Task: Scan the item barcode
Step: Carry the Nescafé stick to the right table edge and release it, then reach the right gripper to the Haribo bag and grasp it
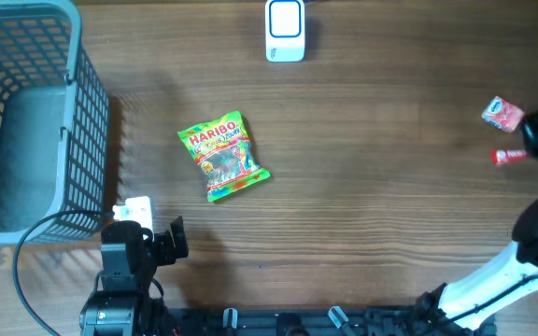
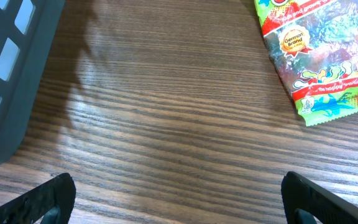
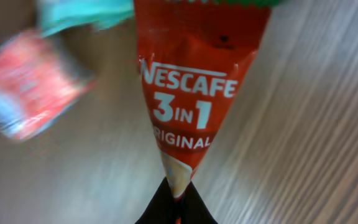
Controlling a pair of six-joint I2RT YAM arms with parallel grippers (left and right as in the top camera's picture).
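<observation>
At the table's right edge my right gripper is shut on the bottom tip of a red Nescafe 3in1 sachet. From overhead the sachet sticks out to the left of that gripper. A white barcode scanner stands at the far middle of the table. A green and red Haribo bag lies flat near the centre, and its lower corner shows in the left wrist view. My left gripper hangs wide open and empty over bare wood, near the front left.
A grey plastic basket fills the left side, and its wall is close to my left gripper. A small red and white packet lies by the right gripper, blurred in the right wrist view.
</observation>
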